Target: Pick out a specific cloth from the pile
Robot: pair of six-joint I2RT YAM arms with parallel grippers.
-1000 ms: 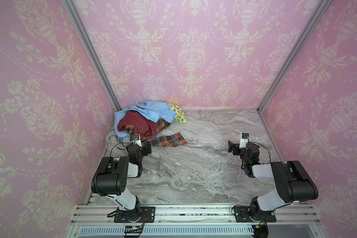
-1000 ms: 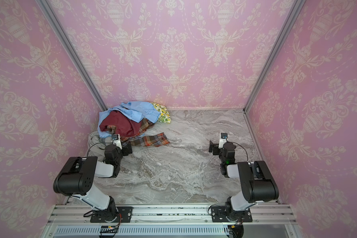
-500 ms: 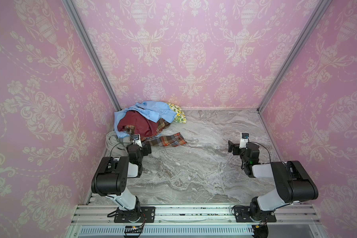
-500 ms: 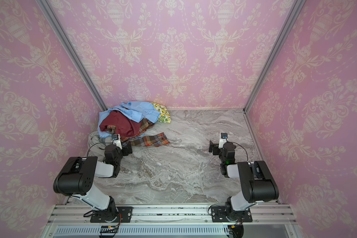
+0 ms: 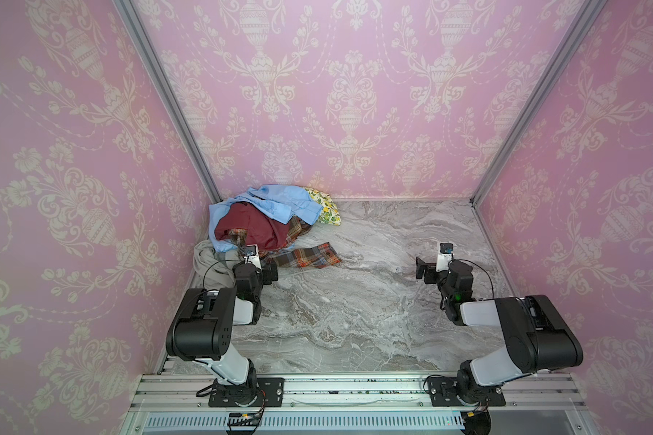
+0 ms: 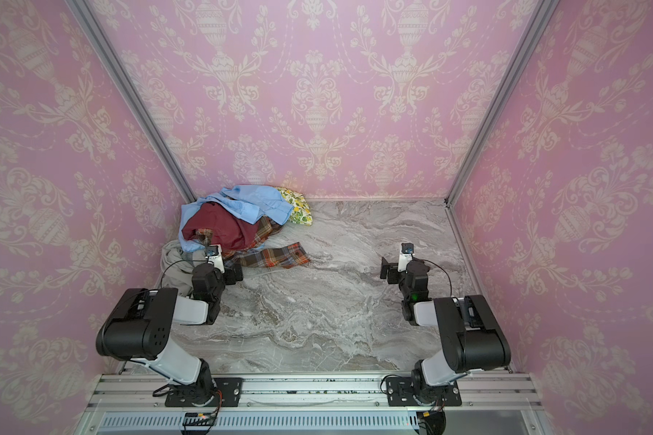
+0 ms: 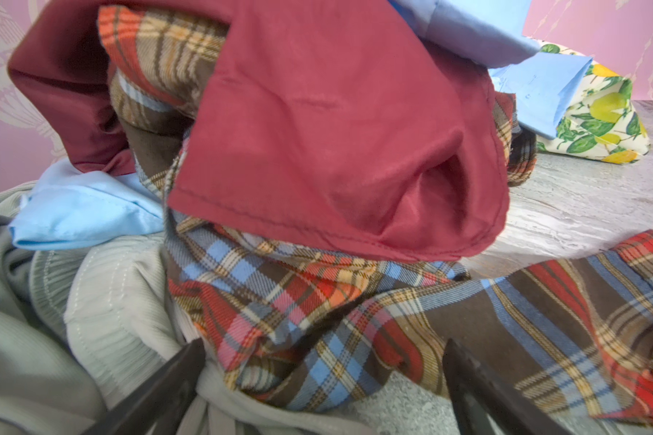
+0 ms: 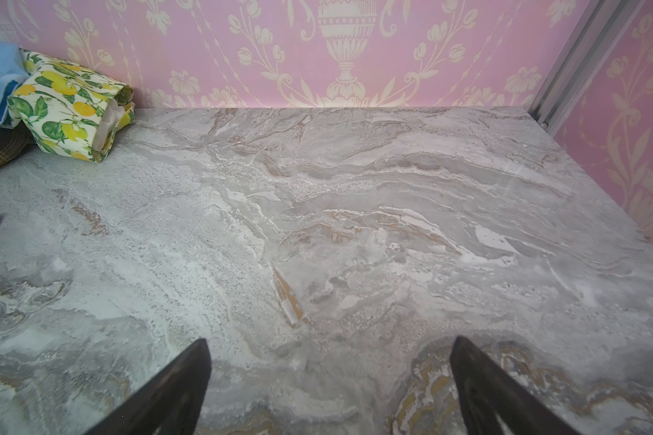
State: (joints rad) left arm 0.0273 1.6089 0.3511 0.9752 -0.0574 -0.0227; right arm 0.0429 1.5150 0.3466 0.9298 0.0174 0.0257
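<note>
- A pile [image 5: 264,222] of clothes sits in the far left corner of the marble table [image 5: 355,301], against the pink walls.
- At its left edge a grey-beige garment [image 5: 208,263] spills toward the front.
- A maroon garment [image 5: 253,226] lies on top, with a light-blue shirt [image 5: 283,201] draped over the back of the heap.
- The left gripper [image 5: 270,272] is low at the front edge of the pile. In the left wrist view its jaws are spread wide, with nothing pinched between them.
- The plaid shirt [image 7: 279,293] lies just ahead of those jaws, partly buried under the maroon garment. One sleeve [image 5: 310,258] stretches out to the right, flat on the table.
- A lemon-print cloth [image 5: 327,211] sits at the right end of the pile, by the back wall.
- The right gripper [image 8: 328,342] is well apart from the clothes, above bare marble, with its jaws wide and empty.
</note>
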